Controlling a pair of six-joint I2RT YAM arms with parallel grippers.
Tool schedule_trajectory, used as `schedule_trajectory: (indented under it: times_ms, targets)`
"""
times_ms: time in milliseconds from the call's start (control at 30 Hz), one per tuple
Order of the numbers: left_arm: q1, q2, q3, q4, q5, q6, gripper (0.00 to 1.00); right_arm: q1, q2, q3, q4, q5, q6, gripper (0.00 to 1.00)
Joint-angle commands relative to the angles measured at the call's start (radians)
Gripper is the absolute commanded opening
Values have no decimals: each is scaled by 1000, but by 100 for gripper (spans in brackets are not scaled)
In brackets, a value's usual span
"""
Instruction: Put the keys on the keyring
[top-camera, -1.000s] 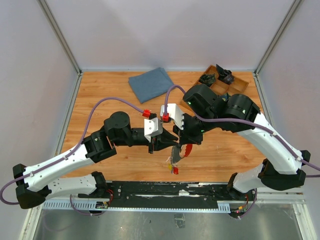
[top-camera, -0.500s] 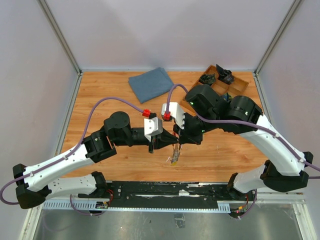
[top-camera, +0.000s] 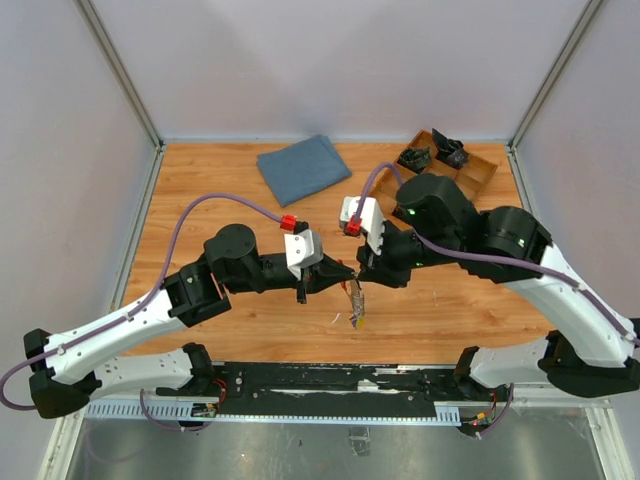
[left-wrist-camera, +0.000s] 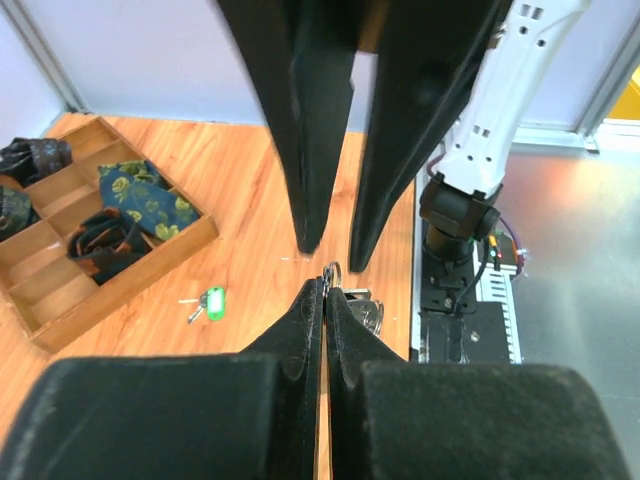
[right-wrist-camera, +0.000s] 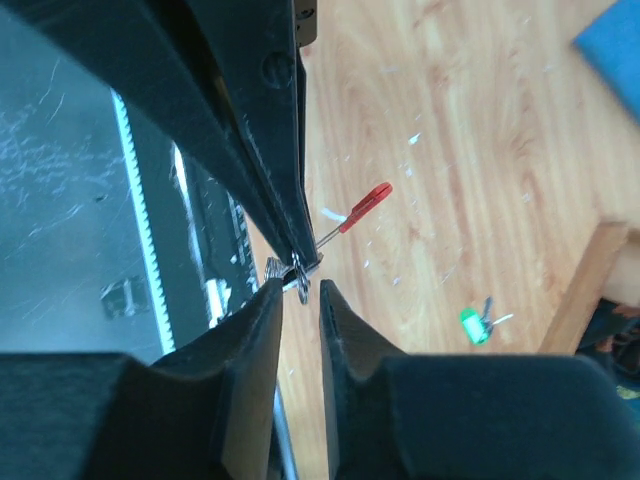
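- Top external view: the left claw (top-camera: 345, 272) and right claw (top-camera: 361, 279) meet tip to tip in the middle of the frame, above the wooden worktop (top-camera: 200, 190). The keys (top-camera: 355, 303) hang as a small bunch just below that meeting point.
- Left wrist view: the left claw's fingers (left-wrist-camera: 300, 335) are clenched flat together. A small metal ring sits right at their tips, and the keys peek out just to the right of it, so the bunch is in this claw's grasp.
- Same view: the right claw's two black fingers (left-wrist-camera: 312, 150) come down from the top of the frame, standing a little apart on either side of that ring.
- Right wrist view: the right claw is released, with a narrow gap between its fingers. The metal ring lies in the mouth of the gap, at the left claw's tip.
- Right wrist view: a small red-handled screwdriver shows with its thin metal shaft, just beyond the left claw's tip toward the frame's centre.
- A green-tagged key (right-wrist-camera: 472, 325) lies on the worktop, well apart. A blue cloth (top-camera: 302, 168) and a wooden tray (top-camera: 478, 168) sit at the upper part of the top view.
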Motion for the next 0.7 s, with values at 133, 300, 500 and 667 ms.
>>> schedule_trajectory:
  times_ms: [133, 300, 500, 667]
  targets:
    - [-8, -71, -60, 147, -141, -108, 1, -4, -294, -265, 426, 197, 163, 32]
    - [-7, -120, -127, 244, -229, -183, 0, -3, -424, -485, 685, 304, 420, 33]
    - [-8, -168, -177, 323, -265, -223, 1, -4, -526, -684, 928, 309, 703, 34]
    - [-7, -196, -203, 372, -276, -247, 1, -4, -547, -770, 1039, 289, 808, 35]
